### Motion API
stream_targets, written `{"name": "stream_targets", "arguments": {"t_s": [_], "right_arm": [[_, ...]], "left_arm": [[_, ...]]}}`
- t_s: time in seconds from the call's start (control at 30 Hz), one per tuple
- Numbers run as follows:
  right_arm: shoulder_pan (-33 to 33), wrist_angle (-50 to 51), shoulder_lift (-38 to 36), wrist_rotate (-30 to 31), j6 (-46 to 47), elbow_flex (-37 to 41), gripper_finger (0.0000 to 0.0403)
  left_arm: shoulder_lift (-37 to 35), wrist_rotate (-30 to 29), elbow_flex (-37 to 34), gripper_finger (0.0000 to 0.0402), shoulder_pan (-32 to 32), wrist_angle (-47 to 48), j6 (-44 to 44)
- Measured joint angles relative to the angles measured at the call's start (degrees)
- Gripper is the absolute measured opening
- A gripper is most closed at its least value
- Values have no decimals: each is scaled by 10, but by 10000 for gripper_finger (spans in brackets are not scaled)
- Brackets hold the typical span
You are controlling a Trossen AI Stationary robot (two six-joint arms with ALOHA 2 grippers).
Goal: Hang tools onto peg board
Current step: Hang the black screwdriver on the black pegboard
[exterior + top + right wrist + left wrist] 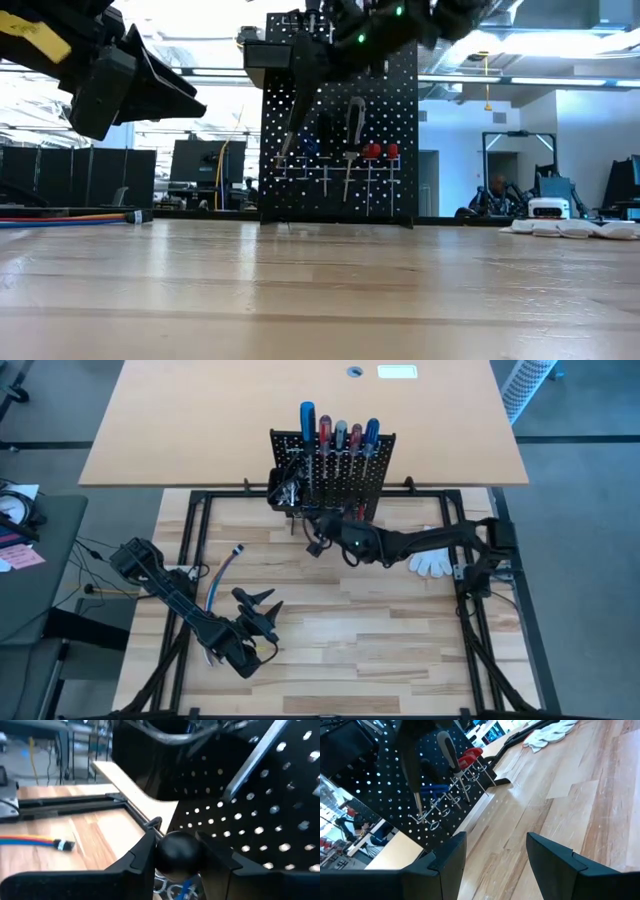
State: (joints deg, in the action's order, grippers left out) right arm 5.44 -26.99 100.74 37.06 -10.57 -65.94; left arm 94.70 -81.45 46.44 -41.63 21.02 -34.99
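**Black-handled tool going to the board**

Black is what the right gripper (175,852) is pinching: a rounded black knob, the butt of a screwdriver handle (178,849) by the look of it, is sitting clamped between its two fingers. Seen from above, that arm is reaching across from the right side of the table, and its gripper (318,532) is hanging just in front of the peg board (372,485), near the left end where the black box bin (284,488) is fixed. From the wrist view the perforated panel is looming very close beside the held handle. I cannot tell where the shaft is pointing, nor whether it is touching the board.

Several screwdrivers (338,432) are already standing along the top rail, red and blue handles showing, and more tools are hanging on the hooks of the board's face (348,150).

The left gripper (258,610) is waiting low on the left of the table, fingers spread and holding nothing.

So the step in hand, I judge, is the placing of this tool. Next it needs lining up with a free hook or rail hole, lowering until the board is bearing it, and only then releasing.

A white glove (432,562) and a cable bundle (222,582) are lying aside.
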Motion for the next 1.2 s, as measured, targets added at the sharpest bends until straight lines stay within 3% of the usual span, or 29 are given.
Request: {"name": "stream_targets", "arguments": {"t_s": [0.4, 0.53, 0.73, 1.2], "right_arm": [[44, 285, -30, -149, 53, -138, 120], [56, 317, -30, -160, 56, -151, 121], [72, 347, -22, -225, 56, -179, 121], [94, 425, 8, -256, 55, -226, 122]], "left_arm": [[0, 0, 0, 200, 0, -6, 4], [0, 0, 0, 200, 0, -6, 4], [0, 0, 0, 200, 0, -7, 4], [0, 0, 0, 200, 1, -10, 7]]}}
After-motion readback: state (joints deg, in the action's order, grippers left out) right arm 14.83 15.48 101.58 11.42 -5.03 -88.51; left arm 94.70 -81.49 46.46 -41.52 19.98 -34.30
